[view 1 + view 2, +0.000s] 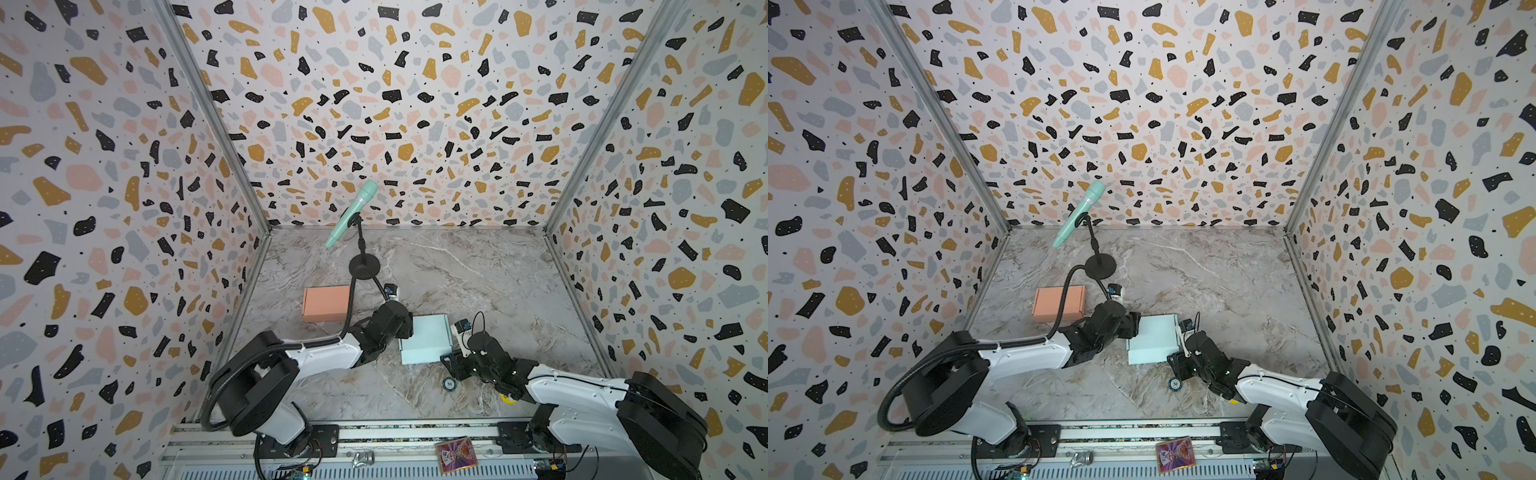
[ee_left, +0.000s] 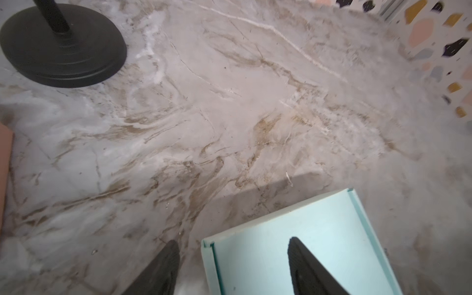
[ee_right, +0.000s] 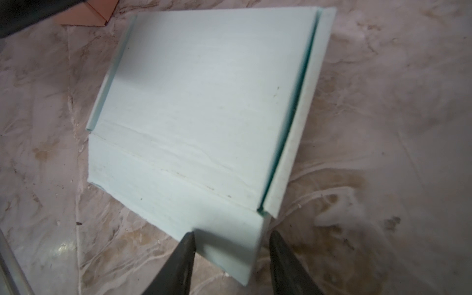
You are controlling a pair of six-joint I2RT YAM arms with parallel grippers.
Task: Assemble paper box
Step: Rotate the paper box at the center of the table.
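Note:
The paper box (image 1: 428, 336) (image 1: 1156, 338) is pale mint, folded up with its lid down, and lies on the marble table between my two arms. My left gripper (image 2: 234, 240) is open and straddles the box's (image 2: 319, 219) left corner. One of its fingers (image 2: 304, 263) hangs over the lid and the other is out over the table. My right gripper (image 3: 232, 233) stands open round the right front corner of the box (image 3: 204, 102). One finger (image 3: 187, 250) touches the front face. A narrow gap shows beside the other.
A salmon box (image 1: 326, 303) (image 1: 1059, 303) lies to the left rear. A mint microphone (image 1: 351, 214) leans on a black stand whose base (image 1: 364, 266) is behind the boxes. A poker chip (image 1: 449, 383) lies at the front, by my right arm. Patterned walls enclose three sides.

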